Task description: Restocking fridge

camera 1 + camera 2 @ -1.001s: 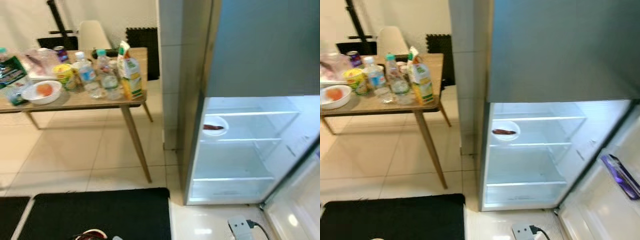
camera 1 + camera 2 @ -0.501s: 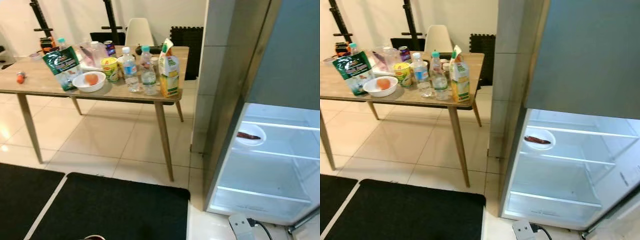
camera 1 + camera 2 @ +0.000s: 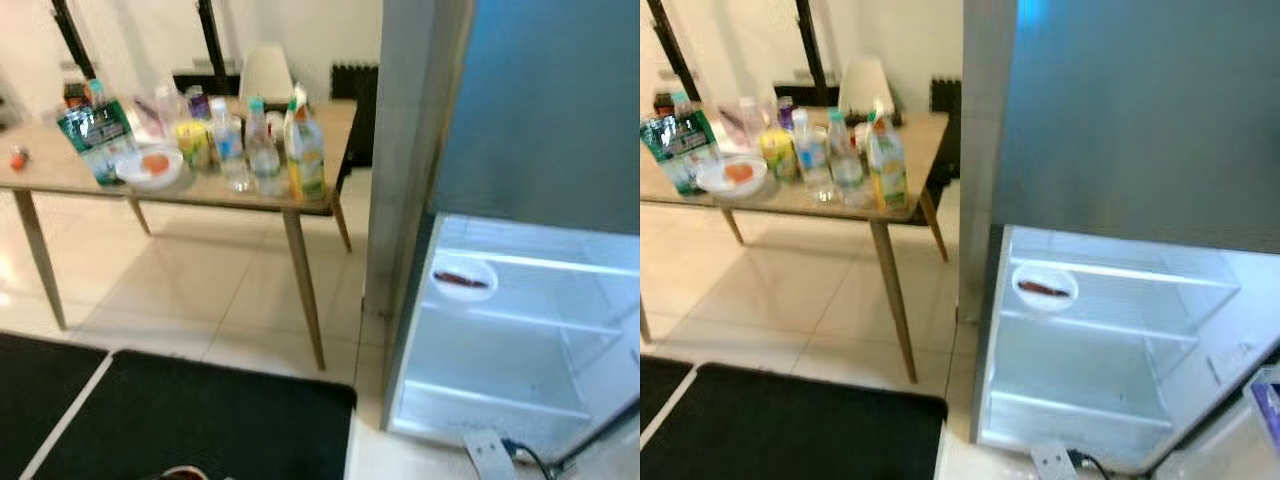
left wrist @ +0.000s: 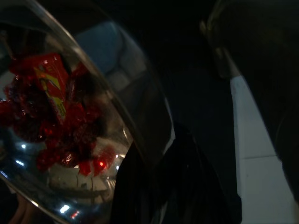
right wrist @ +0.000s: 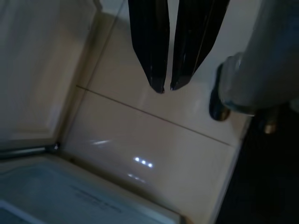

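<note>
While the left gripper grips the rim of a shiny metal bowl between its dark fingers, red-wrapped snacks lie inside the bowl, just past the fingertips. View very dark; little else made out.

Right gripper hangs over pale floor tile, fingers nearly together, only a thin gap at the tips, nothing between them. Fridge door edge lies near, below it.

Fridge stands open, lower compartment lit. On its upper shelf, at the end toward the table, sits a white plate with a dark reddish piece on it. Other shelves bare.

Table, wooden, stands left of the fridge across tile. On it, nearest the fridge: juice carton, then water bottles, a yellow cup, a white bowl with something orange in it, a green bag. White chair behind the table. Black mat on the floor before the table. Grey part of the right arm above the floor at the fridge's foot.
</note>
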You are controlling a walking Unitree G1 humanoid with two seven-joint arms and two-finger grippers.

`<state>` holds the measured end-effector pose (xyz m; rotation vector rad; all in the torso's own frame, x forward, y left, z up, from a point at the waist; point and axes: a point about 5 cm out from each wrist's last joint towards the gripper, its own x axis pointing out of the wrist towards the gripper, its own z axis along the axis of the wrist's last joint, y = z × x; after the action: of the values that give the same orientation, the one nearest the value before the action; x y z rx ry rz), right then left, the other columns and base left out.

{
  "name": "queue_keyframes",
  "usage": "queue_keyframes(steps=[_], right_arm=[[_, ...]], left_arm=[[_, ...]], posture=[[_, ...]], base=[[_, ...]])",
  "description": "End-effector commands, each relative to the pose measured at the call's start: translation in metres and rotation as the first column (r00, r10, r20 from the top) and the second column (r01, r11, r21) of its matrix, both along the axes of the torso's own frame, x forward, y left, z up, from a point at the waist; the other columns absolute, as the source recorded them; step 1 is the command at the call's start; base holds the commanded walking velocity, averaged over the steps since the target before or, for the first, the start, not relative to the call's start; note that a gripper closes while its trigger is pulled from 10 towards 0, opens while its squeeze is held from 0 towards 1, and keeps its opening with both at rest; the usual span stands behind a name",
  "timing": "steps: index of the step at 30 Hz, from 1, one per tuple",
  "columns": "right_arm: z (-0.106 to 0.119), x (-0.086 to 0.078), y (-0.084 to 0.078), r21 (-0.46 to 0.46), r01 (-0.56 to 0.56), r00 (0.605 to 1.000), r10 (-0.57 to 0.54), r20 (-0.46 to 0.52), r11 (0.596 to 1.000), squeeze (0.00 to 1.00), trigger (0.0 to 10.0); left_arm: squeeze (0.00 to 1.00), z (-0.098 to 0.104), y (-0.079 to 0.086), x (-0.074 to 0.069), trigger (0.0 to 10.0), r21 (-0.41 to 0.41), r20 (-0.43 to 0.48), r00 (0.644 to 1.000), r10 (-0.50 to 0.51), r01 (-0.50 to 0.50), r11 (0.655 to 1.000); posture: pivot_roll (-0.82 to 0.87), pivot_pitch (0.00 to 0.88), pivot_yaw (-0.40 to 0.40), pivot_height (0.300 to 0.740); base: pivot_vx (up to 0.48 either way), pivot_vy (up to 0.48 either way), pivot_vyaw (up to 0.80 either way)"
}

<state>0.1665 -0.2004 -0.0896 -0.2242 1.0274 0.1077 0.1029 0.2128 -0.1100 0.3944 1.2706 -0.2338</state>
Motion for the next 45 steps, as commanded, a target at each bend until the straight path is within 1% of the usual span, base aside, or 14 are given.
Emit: queue_keyframes(steps=[1, 15, 29, 30, 33, 34, 36, 38, 39, 40, 41, 42, 43, 45], right_arm=[[-0.002, -0.006, -0.005, -0.004, 0.026, 1.0, -0.026, -0.017, 1.0, 0.0, 10.0], [-0.003, -0.008, -0.004, 0.006, 0.045, 0.999, -0.045, -0.026, 0.999, 0.0, 10.0], [-0.003, -0.007, 0.002, 0.03, 0.045, 0.999, -0.045, -0.02, 0.999, 0.0, 10.0], [-0.003, -0.006, 0.003, 0.036, 0.043, 0.999, -0.042, -0.017, 0.998, 0.0, 10.0], [-0.003, -0.005, 0.005, 0.05, 0.048, 0.999, -0.048, -0.008, 0.998, 0.0, 10.0], [-0.001, -0.001, 0.006, 0.06, 0.051, 0.999, -0.051, 0.005, 0.997, 0.0, 10.0], [-0.001, 0.0, 0.006, 0.061, 0.051, 0.999, -0.051, 0.007, 0.997, 0.0, 10.0], [0.001, 0.004, 0.006, 0.071, 0.055, 0.998, -0.057, 0.02, 0.996, 0.0, 10.0], [0.001, 0.004, 0.006, 0.071, 0.055, 0.998, -0.057, 0.02, 0.996, 0.0, 10.0], [0.003, 0.007, 0.007, 0.086, 0.059, 0.998, -0.061, 0.032, 0.995, 0.0, 10.0], [0.004, 0.01, 0.008, 0.096, 0.061, 0.997, -0.065, 0.04, 0.994, 0.0, 10.0], [0.004, 0.01, 0.008, 0.096, 0.061, 0.997, -0.065, 0.04, 0.994, 0.0, 10.0], [0.006, 0.015, 0.011, 0.115, 0.06, 0.996, -0.067, 0.055, 0.991, 0.0, 10.0], [0.006, 0.015, 0.011, 0.115, 0.06, 0.996, -0.067, 0.055, 0.991, 0.0, 10.0]], left_arm=[[0.0, 0.0, -0.006, 0.005, 10.0, -0.025, 0.018, 1.0, -0.003, 0.004, 1.0], [0.0, 0.0, -0.006, 0.004, 10.0, -0.03, 0.013, 1.0, -0.001, 0.002, 1.0], [0.0, 0.001, -0.006, 0.006, 10.0, -0.018, 0.024, 1.0, -0.019, 0.019, 1.0], [0.0, 0.002, -0.006, 0.01, 10.0, -0.009, 0.038, 0.998, -0.042, 0.043, 0.999], [0.0, 0.004, -0.006, 0.016, 10.0, 0.001, 0.057, 0.996, -0.073, 0.073, 0.997], [0.0, 0.007, -0.009, 0.027, 10.0, 0.012, 0.089, 0.988, -0.123, 0.122, 0.992], [0.0, 0.008, -0.009, 0.03, 10.0, 0.015, 0.097, 0.986, -0.135, 0.134, 0.991], [0.0, 0.012, -0.011, 0.042, 10.0, 0.039, 0.13, 0.973, -0.193, 0.19, 0.981], [0.0, 0.012, -0.011, 0.042, 10.0, 0.039, 0.13, 0.973, -0.193, 0.19, 0.981], [0.0, 0.015, -0.012, 0.051, 10.0, 0.067, 0.147, 0.955, -0.256, 0.249, 0.966], [0.0, 0.017, -0.013, 0.057, 10.0, 0.088, 0.157, 0.941, -0.299, 0.288, 0.954], [0.0, 0.017, -0.013, 0.057, 10.0, 0.088, 0.157, 0.941, -0.299, 0.288, 0.954], [0.0, 0.022, -0.012, 0.066, 10.0, 0.127, 0.169, 0.918, -0.359, 0.341, 0.932], [0.0, 0.022, -0.012, 0.066, 10.0, 0.127, 0.169, 0.918, -0.359, 0.341, 0.932]], posture=[[-0.04, 0.0, -0.002, 0.74], [-0.04, 0.0, 0.003, 0.74], [-0.04, 0.0, 0.003, 0.74], [-0.04, 0.0, 0.003, 0.74], [-0.04, 0.0, 0.006, 0.74], [-0.04, 0.0, 0.006, 0.74], [-0.04, 0.0, 0.006, 0.74], [-0.04, 0.0, 0.006, 0.74], [-0.04, 0.0, 0.006, 0.74], [-0.04, 0.0, 0.006, 0.74], [-0.04, 0.0, 0.006, 0.74], [-0.04, 0.0, 0.006, 0.74], [-0.04, 0.0, 0.005, 0.74], [-0.04, 0.0, 0.005, 0.74]], base=[[0.0, -0.439, 0.0], [0.0, -0.418, 0.0], [0.0, 0.0, 0.0], [0.0, 0.0, 0.0], [0.0, 0.0, 0.0], [0.0, 0.0, 0.0], [0.0, 0.0, 0.0], [0.0, 0.0, 0.0], [0.0, 0.0, 0.0], [0.0, 0.0, 0.0], [0.0, 0.0, 0.0], [0.0, 0.0, 0.0], [0.0, 0.0, 0.0], [0.0, 0.0, 0.0]])
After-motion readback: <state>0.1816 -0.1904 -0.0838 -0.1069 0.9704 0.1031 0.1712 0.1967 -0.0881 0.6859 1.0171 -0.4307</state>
